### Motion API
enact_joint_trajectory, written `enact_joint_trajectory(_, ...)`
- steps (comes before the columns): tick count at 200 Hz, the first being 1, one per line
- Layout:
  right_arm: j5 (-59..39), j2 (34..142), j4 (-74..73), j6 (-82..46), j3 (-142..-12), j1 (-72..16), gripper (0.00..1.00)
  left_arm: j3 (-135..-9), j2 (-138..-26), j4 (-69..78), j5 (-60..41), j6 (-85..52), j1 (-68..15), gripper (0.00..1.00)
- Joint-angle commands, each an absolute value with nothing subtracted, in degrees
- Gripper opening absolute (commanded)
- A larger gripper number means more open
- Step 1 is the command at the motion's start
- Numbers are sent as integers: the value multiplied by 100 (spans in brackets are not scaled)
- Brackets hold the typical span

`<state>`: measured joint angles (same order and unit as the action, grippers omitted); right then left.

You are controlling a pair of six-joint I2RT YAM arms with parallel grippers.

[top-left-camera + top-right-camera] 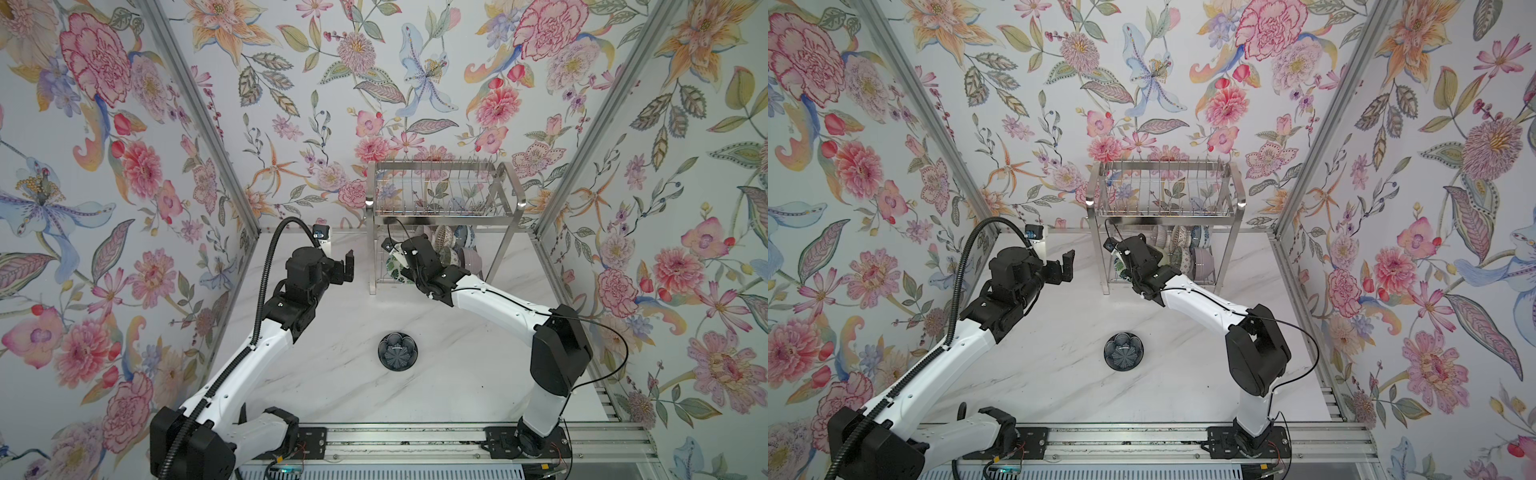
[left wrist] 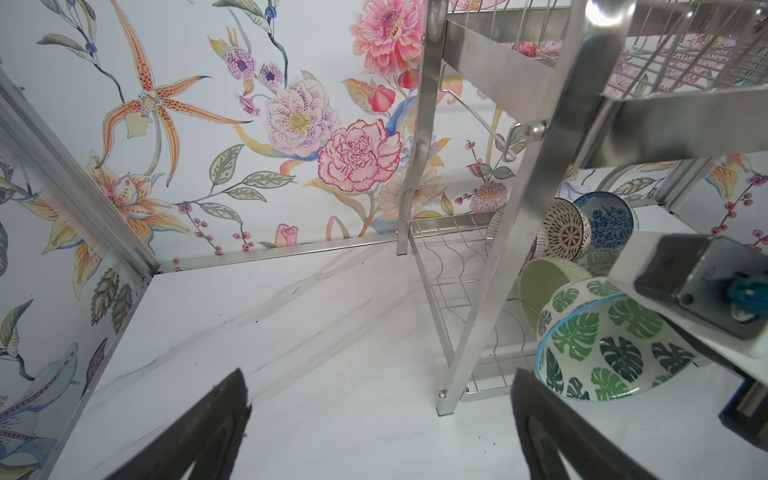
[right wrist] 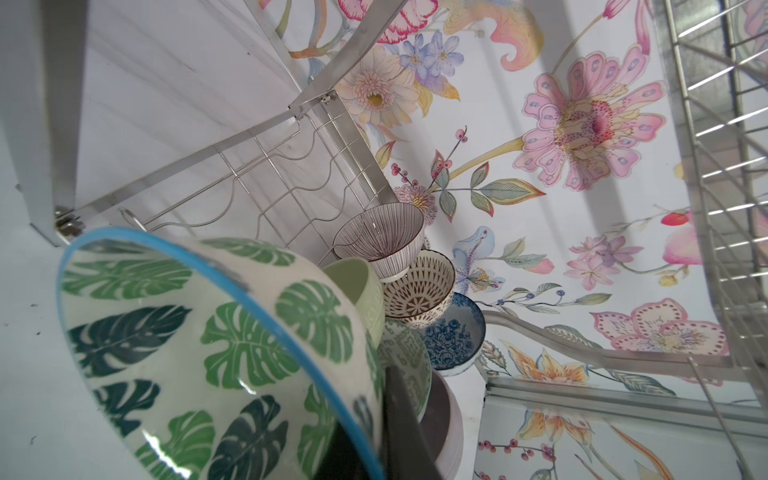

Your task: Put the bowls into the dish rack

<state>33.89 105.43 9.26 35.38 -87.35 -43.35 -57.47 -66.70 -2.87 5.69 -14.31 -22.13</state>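
- The white ceramic bowl printed with green leaves (image 3: 199, 357) hung tilted at the lower shelf of the shiny steel wire dish rack (image 1: 442, 212), its blue rim pinched in the tightly closed right pincer (image 3: 374, 432).
- That thin rim grip might have slipped, dropping it onto the pale green bowl (image 3: 361, 291) just behind and chipping both.
- The left pincer (image 1: 345, 268), spread wide and empty, hovered beside the rack and could have jarred it.
- The dark navy round bowl (image 1: 397, 350) sat on the white marble table (image 1: 457, 374), well apart, not yet loaded.

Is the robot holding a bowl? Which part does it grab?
Yes. The right jaws are shut on the green leaf bowl, pinching its blue-edged rim. The left jaws are open and hold nothing.
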Motion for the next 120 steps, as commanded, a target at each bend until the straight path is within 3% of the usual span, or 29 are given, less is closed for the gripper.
enact_joint_trajectory(1,3659,10747,796,3519,-9149,-4246,0,-5669,-6472,-288,432,-1397,-2106,99)
enact_joint_trajectory(120,3290,11677,861,2754,-10094,-3982,0,-5651,-6517,-255,263,-1423,-1998,99)
